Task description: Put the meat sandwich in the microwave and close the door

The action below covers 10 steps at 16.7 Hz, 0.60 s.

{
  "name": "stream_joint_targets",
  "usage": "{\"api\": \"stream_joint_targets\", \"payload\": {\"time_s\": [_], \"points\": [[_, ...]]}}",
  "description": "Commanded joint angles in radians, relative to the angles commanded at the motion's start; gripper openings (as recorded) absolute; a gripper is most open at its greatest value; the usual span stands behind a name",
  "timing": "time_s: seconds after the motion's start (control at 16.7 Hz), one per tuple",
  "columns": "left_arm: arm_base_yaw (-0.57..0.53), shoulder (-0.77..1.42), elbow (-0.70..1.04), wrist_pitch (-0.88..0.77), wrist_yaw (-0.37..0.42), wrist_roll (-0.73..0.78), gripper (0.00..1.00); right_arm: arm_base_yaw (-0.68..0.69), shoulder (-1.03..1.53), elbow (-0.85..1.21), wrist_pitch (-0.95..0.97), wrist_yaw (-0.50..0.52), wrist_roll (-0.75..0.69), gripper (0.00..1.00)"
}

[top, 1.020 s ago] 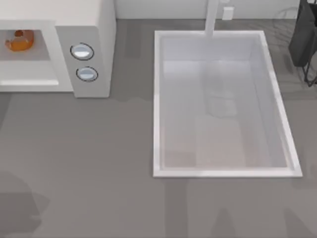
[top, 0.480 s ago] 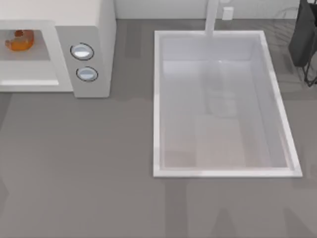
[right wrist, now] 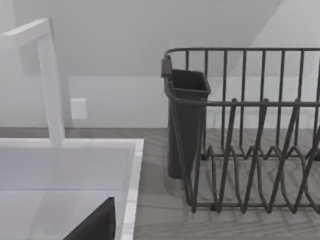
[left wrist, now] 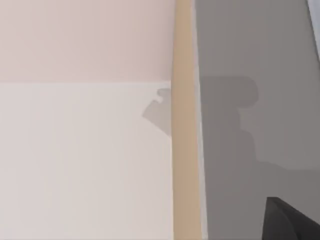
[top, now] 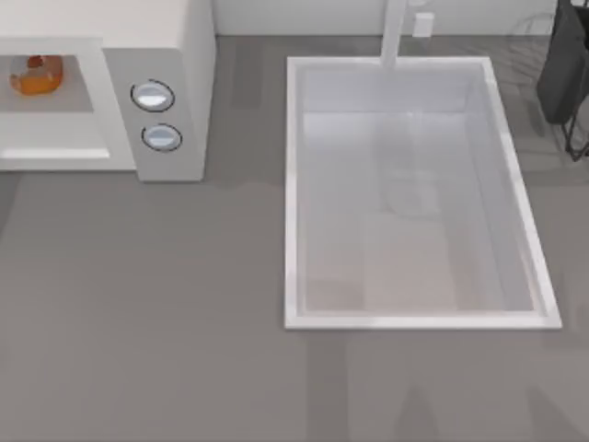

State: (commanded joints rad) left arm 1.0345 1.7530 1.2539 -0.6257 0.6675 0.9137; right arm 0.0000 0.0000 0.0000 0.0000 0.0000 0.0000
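Small orange-edged meat sandwich (top: 39,75) sits inside the boxy white microwave (top: 170,55), far left.
Smooth white rectangular sink (top: 293,184) lies right; neither gripper's opening can be told.

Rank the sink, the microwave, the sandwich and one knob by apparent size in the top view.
1. Sink, largest.
2. Microwave, cut off by the frame edge, so its full size is unsure.
3. Sandwich.
4. Knob, only slightly smaller.

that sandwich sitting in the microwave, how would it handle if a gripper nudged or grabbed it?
The meat sandwich looks small, so probably light and easy to slide on the microwave floor. Its rounded bread edges suggest it squashes under a firm grip. Lying flat, it seems unlikely to roll.
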Motion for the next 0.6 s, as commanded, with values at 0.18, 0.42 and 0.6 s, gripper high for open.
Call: {"api": "stream_joint_targets", "payload": {"time_s": [0.18, 0.42, 0.6], "points": [[0.005, 0.048, -0.099, 0.166, -0.001, 0.001, 0.0, 0.0, 0.0, 0.0, 0.0, 0.0, 0.0, 1.0], [0.007, 0.088, -0.179, 0.266, 0.002, 0.002, 0.0, 0.0, 0.0, 0.0, 0.0, 0.0, 0.0, 1.0], [0.005, 0.083, -0.179, 0.263, 0.003, 0.002, 0.0, 0.0, 0.0, 0.0, 0.0, 0.0, 0.0, 1.0]]}}
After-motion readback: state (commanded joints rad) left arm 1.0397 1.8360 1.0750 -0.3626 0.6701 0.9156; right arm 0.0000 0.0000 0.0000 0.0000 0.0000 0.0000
